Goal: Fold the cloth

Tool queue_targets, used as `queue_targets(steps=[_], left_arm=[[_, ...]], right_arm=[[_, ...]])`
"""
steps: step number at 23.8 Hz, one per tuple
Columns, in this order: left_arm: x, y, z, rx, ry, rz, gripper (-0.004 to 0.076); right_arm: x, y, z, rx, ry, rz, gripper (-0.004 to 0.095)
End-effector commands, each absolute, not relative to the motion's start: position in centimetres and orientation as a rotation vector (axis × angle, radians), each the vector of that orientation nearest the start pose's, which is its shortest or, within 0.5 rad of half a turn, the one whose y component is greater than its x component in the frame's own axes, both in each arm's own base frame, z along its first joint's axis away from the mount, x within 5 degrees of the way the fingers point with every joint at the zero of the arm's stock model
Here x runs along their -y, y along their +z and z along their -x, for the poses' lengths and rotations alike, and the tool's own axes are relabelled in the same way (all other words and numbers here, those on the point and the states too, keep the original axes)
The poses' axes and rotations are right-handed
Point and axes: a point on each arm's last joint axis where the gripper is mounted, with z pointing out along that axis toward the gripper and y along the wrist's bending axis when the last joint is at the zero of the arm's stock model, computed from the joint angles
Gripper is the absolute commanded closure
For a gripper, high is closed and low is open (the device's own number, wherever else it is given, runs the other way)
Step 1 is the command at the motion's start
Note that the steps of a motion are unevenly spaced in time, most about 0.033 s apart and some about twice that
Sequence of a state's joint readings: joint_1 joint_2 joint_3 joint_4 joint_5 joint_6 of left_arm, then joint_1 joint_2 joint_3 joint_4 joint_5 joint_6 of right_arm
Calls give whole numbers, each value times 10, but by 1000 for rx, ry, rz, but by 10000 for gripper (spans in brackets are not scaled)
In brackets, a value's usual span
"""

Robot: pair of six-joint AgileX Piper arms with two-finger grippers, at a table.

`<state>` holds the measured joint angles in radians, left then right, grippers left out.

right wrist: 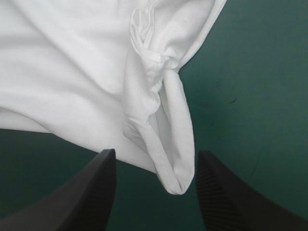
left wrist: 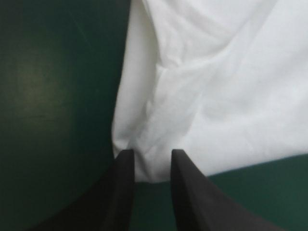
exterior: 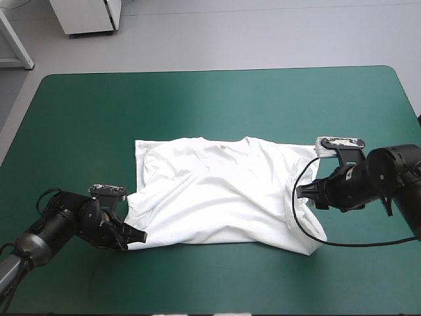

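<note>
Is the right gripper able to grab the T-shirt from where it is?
No, it must first come down to the cloth: the right gripper hovers open well above the folded edge of the T-shirt, but nothing blocks it.

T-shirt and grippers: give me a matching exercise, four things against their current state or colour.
1. left gripper
2. right gripper
3. T-shirt
4. table cover

A. open, well above a fold of cloth
B. spread out, wrinkled
C. teal-green
D. partly open, just above a corner of cloth

Pairs: 1-D, 2-A, 3-B, 4-C.
</note>
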<state>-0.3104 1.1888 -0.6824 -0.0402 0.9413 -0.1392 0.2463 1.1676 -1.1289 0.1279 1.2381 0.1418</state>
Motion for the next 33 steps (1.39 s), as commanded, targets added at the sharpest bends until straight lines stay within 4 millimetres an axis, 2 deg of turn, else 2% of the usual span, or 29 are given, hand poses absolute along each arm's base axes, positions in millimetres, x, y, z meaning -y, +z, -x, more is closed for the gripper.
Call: queue_targets(steps=[1,3,7,8,9,11,13,16,19,23,24,33], left_arm=[[60,235,-183,-2883,-93,-193,523],[60,234,-185,-2881,-92,-200,507],[62,227,-188,-2917,-93,-238,340],[63,222,-190,-2938,-92,-215,294],[64,219,-191,-2950,-85,-217,294],[66,210,-198,-2966,-78,-206,319],[68,202,-204,-2979,-82,-184,412],[69,198,-206,-2994,-79,-182,731],[69,198,-206,-2994,-79,-183,733],[69,198,-206,-2989,-83,-181,733],[69,198,-206,-2986,-84,-180,733],[69,198,-207,-2979,-86,-180,733]], right_arm=[[-62,360,-196,-2713,306,110,424],[-62,360,-196,-2713,306,109,424],[-62,360,-196,-2713,306,109,433],[-62,360,-196,-2713,306,107,461],[-62,360,-196,-2713,306,107,473],[-62,360,-196,-2713,306,107,508],[-62,360,-196,-2713,306,107,515],[-61,360,-196,-2713,301,107,514],[-60,351,-195,-2739,279,138,489],[-59,307,-186,-2873,256,173,331],[-58,297,-185,-2890,252,168,318],[-60,262,-190,-2871,261,131,334]])
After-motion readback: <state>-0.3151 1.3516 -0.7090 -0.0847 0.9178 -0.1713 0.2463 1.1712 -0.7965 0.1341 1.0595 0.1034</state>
